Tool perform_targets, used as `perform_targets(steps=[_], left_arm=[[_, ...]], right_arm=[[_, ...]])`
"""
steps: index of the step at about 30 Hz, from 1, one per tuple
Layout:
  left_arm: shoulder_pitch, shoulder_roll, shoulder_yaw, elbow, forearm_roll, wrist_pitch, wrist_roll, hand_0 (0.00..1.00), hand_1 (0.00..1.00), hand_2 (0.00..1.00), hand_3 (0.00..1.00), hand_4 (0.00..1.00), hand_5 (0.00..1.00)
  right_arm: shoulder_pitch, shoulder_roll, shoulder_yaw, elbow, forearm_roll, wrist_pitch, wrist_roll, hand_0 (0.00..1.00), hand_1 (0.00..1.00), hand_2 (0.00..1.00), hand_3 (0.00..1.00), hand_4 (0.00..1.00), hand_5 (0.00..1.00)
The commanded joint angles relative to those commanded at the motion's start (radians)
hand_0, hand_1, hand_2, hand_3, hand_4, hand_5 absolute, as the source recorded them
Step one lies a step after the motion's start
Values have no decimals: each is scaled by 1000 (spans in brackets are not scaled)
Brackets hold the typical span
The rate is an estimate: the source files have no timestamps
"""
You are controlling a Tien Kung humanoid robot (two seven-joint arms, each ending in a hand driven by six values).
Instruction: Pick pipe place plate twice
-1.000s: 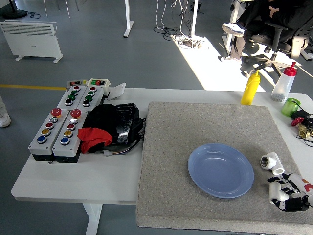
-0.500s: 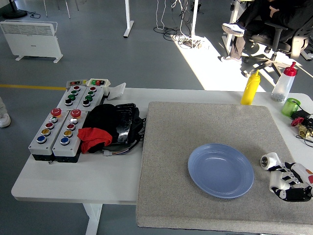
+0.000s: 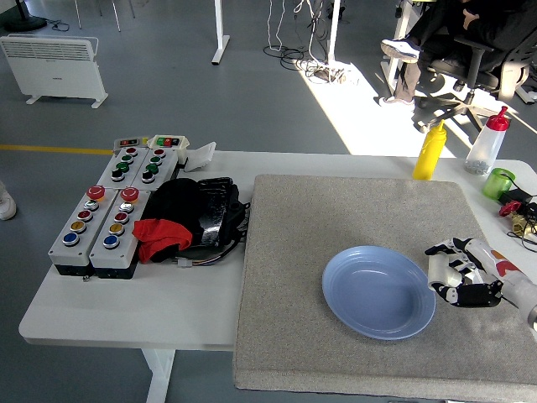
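On the left of the white worktop (image 3: 126, 306) sat the grey button boxes (image 3: 107, 214), with a black and red bundle (image 3: 189, 218) just beside them. None of these had moved from a second before. A grey mat (image 3: 336, 210) covered the middle and right of the worktop, and the blue plate (image 3: 378, 291) lay on it in the same spot as before, with nothing in it. To the right of the plate was the right hand (image 3: 457, 275). A second before, it had been lower down near the mat's front right corner, with the white pipe piece lying on the mat just above it. Half a second before, the hand was touching the pipe. Now the hand had come up and to the left, right by the plate's right rim. Its fingers (image 3: 445, 270) were curled in tight, and something white showed between them, but I could not tell for sure if it was the pipe. The pipe was gone from its old place on the mat and could not be seen anywhere else. At the far back right stood a yellow bottle (image 3: 430, 149), a clear bottle with a red cap (image 3: 487, 141) and a green cup (image 3: 499, 181), all where they had been.
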Motion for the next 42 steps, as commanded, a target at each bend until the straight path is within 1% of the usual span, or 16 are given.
perform_targets(steps=[4, 7, 8, 9, 10, 13, 14, 15, 19, 20, 21, 27, 28, 36, 39, 42], left_arm=[[3, 0, 7, -1, -4, 0, 0, 652, 613, 608, 602, 298, 998], [3, 0, 10, -1, -7, 1, 0, 652, 613, 608, 602, 298, 998], [2, 0, 14, -1, -11, 1, 0, 652, 613, 608, 602, 298, 998], [2, 0, 15, -1, -13, 2, 0, 651, 613, 608, 600, 297, 998], [0, 0, 18, -1, -17, 3, 0, 651, 613, 608, 600, 297, 998], [-2, 2, 24, 0, -24, 3, 0, 651, 613, 608, 600, 297, 998], [-3, 2, 24, 0, -25, 4, 0, 651, 613, 608, 600, 297, 998], [-3, 2, 24, 0, -25, 4, 0, 653, 613, 606, 599, 298, 998], [-6, 3, 29, 1, -34, 6, 0, 653, 613, 606, 599, 298, 998], [-6, 3, 30, 1, -34, 6, 0, 653, 613, 606, 599, 298, 998], [-7, 3, 30, 1, -35, 7, 0, 653, 613, 606, 598, 299, 998], [-7, 3, 31, 1, -36, 6, 0, 653, 611, 605, 598, 300, 998], [-7, 3, 31, 1, -36, 6, 0, 653, 611, 605, 598, 300, 998], [-8, 2, 34, 1, -40, 7, 0, 653, 611, 605, 597, 300, 998], [-8, 2, 35, 1, -43, 8, 0, 653, 611, 605, 597, 300, 998], [-9, 3, 35, 1, -43, 8, 0, 652, 612, 603, 596, 300, 998]], right_arm=[[99, 15, -109, -62, 8, -4, 3, 364, 496, 611, 680, 603, 37], [145, 22, -168, -95, 2, -10, 5, 364, 496, 611, 680, 603, 37], [172, 28, -201, -123, -7, -15, 8, 364, 496, 611, 680, 603, 37], [191, 31, -224, -142, -13, -19, 11, 447, 566, 663, 704, 603, 36], [212, 35, -248, -167, -22, -25, 14, 447, 566, 663, 704, 603, 36], [248, 44, -294, -223, -49, -37, 12, 447, 566, 663, 704, 603, 36], [250, 45, -297, -229, -52, -38, 12, 447, 566, 663, 704, 603, 36], [251, 45, -298, -230, -52, -38, 12, 780, 754, 819, 781, 612, 43], [272, 49, -343, -276, -73, -66, 26, 780, 754, 819, 781, 612, 43], [272, 49, -345, -278, -75, -67, 27, 780, 754, 819, 781, 612, 43], [272, 49, -350, -280, -80, -60, 19, 869, 815, 892, 818, 618, 47], [268, 48, -357, -282, -94, -28, -21, 869, 815, 892, 818, 618, 47], [267, 48, -356, -281, -95, -27, -23, 970, 906, 989, 926, 650, 79], [244, 40, -301, -253, -104, -33, -15, 979, 911, 993, 934, 651, 77], [233, 30, -245, -247, -119, -41, -8, 979, 911, 993, 934, 651, 77], [219, 11, -173, -266, -146, -41, -10, 982, 911, 987, 927, 647, 71]])
